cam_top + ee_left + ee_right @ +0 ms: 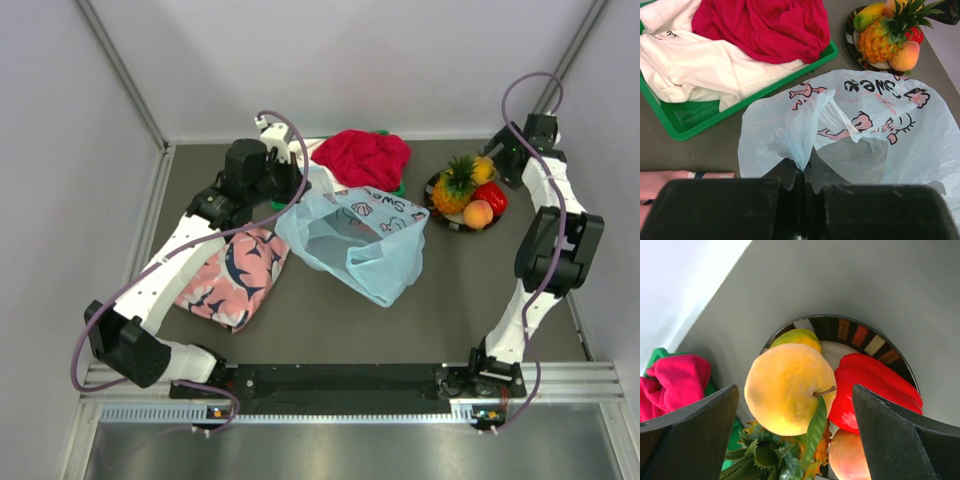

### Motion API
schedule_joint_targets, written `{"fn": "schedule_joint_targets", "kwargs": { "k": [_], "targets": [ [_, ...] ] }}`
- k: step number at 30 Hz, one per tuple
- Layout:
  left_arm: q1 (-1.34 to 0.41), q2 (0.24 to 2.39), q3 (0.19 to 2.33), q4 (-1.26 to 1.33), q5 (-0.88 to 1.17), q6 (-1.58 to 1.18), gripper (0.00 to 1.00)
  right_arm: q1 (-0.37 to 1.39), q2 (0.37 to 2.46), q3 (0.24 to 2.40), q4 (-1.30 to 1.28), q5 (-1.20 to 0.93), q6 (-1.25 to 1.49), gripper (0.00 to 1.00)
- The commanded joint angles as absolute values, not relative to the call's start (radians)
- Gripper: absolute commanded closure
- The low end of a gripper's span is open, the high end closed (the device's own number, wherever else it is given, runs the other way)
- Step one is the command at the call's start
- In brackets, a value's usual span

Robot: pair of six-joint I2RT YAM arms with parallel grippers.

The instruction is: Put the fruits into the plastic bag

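Your table is dark grey, and both arms reach out over it. The plastic bag is the biggest thing on it. It is light blue, printed with pink shapes and "Sweet", and lies with its mouth gaping just beyond your left gripper. Those fingers are pinched together on a gathered fold of the bag's near rim, so you have hold of it. Further past the fingertips and to their left sits the green tray, filled with a red cloth and a white cloth. The pink cloth lies to the fingers' left, back by the wrist. Beyond the bag, to the fingers' right, is the striped plate with the fruits.

Your right gripper has its fingers spread wide over that plate. A round yellow fruit with a stem and a leaf lies between them, apart from both. The mango shows just beyond it, and the red fruit is beside the right-hand finger. The peach is nearer the wrist, and the pineapple crown is below the yellow fruit. The yellow fruit rests on the pile.
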State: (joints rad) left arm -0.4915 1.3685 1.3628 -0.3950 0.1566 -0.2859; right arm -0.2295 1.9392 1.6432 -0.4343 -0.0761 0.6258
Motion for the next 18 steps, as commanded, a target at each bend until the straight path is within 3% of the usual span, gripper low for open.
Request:
{"fn": "schedule_joint_targets", "kwargs": {
  "k": [1,9,18],
  "targets": [
    [-0.489,1.356,1.359,-0.348,0.156,-0.276,1.00,-0.213,1.967,1.674,-0.402,-0.063,0.627,0.06],
    [-0.489,1.359,1.359,-0.347,0.163,-0.279,1.00,-0.210,1.976,1.680,-0.396,-0.054,0.626,0.07],
    [-0.491,1.359,1.359,-0.348,0.170,-0.279,1.00,-0.210,1.997,1.707,-0.409,-0.043,0.612,0.15]
  ]
}}
